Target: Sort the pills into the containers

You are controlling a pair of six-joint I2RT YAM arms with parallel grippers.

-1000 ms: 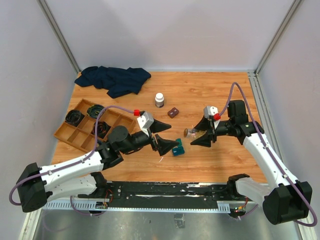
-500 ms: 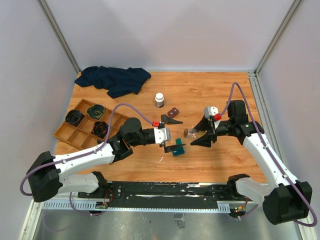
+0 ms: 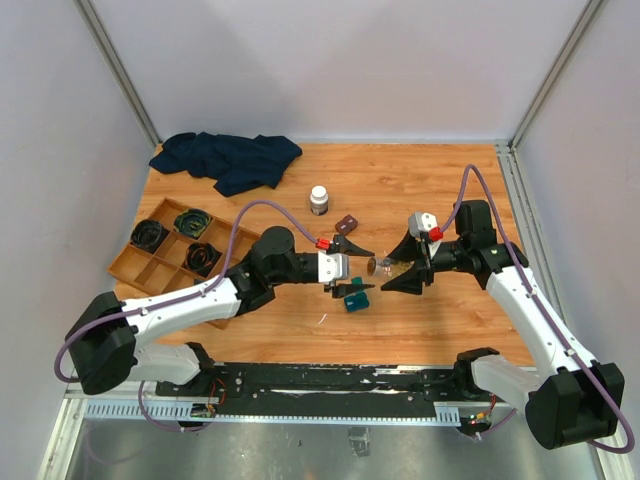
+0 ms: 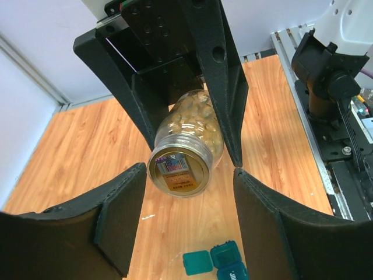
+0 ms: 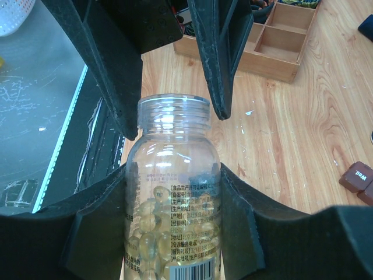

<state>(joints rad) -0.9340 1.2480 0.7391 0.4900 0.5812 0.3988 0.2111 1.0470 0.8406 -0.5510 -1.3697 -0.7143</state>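
Jaws: right gripper clamps bottle; left gripper spread.

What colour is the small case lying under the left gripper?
Teal; the case shows best in the left wrist view.

A wood-grain surface sits in a booth of plain pale walls at its far, left and right edges. Slanted metal posts rise from both far corners. A black slotted rail runs along the near edge, with a grey metal sheet below. The light is soft and even.
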